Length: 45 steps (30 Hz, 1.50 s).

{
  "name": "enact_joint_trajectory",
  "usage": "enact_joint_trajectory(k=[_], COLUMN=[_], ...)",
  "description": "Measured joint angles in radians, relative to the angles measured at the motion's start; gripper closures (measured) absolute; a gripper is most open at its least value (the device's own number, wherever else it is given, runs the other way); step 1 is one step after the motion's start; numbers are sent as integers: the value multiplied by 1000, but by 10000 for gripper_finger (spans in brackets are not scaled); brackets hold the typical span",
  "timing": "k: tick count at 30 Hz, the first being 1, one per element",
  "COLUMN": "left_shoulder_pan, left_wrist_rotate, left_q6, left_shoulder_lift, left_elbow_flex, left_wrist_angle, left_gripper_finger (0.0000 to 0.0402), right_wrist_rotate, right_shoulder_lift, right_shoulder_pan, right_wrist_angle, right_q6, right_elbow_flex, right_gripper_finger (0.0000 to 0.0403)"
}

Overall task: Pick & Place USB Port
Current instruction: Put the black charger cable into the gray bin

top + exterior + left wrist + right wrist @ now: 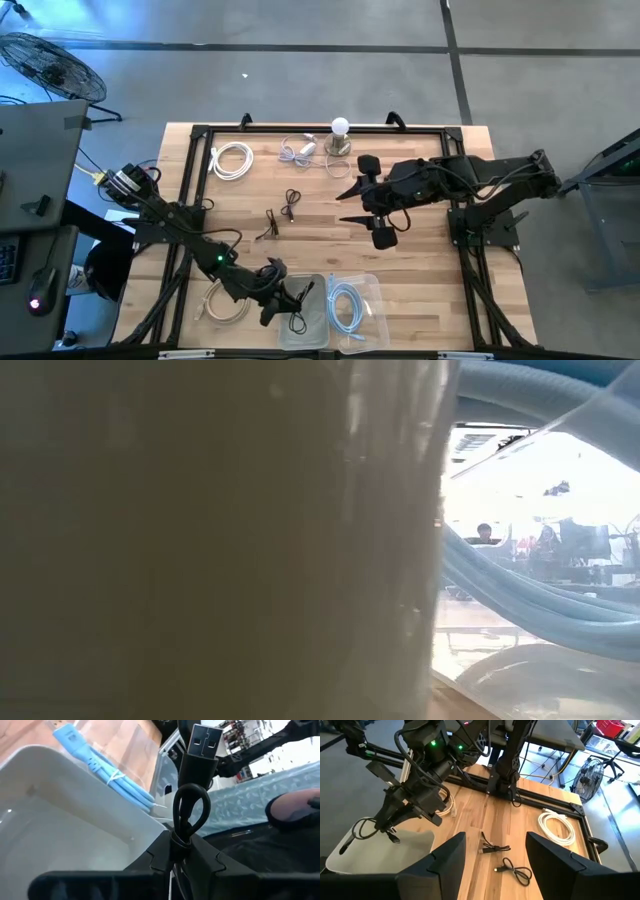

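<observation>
The wooden table (420, 280) carries coiled cables (232, 160), two bins (355, 300) and a bulb (340, 128).

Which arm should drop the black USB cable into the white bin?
Left. Its gripper is shut on the black USB cable, hanging over the white bin. The right gripper is open at mid-table, empty.

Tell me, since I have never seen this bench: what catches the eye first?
The left tool at the table's near edge, shut on a black USB cable over a white bin. Beside that bin, a clear bin holds a coiled light blue cable. The right tool hangs open over the table's middle.
</observation>
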Motion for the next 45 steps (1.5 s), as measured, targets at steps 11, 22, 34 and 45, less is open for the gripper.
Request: enact_joint_trajectory(k=[11,22,34,45], left_shoulder_pan=[0,28,66,98], left_wrist_rotate=[27,74,250,401], left_q6=[2,16,15,29], left_shoulder_lift=[0,0,-2,-2], left_elbow_flex=[0,0,0,1], left_wrist_angle=[-8,-25,-87,-135], left_gripper_finger=[324,313,313,314], right_wrist_rotate=[-24,-23,-32,-23], right_shoulder_lift=[0,0,0,0], right_shoulder_pan=[0,0,27,28], right_wrist_angle=[-3,-3,-4,-28], right_q6=[2,9,28,27], right_elbow_flex=[0,0,0,0], right_gripper_finger=[203,204,204,203])
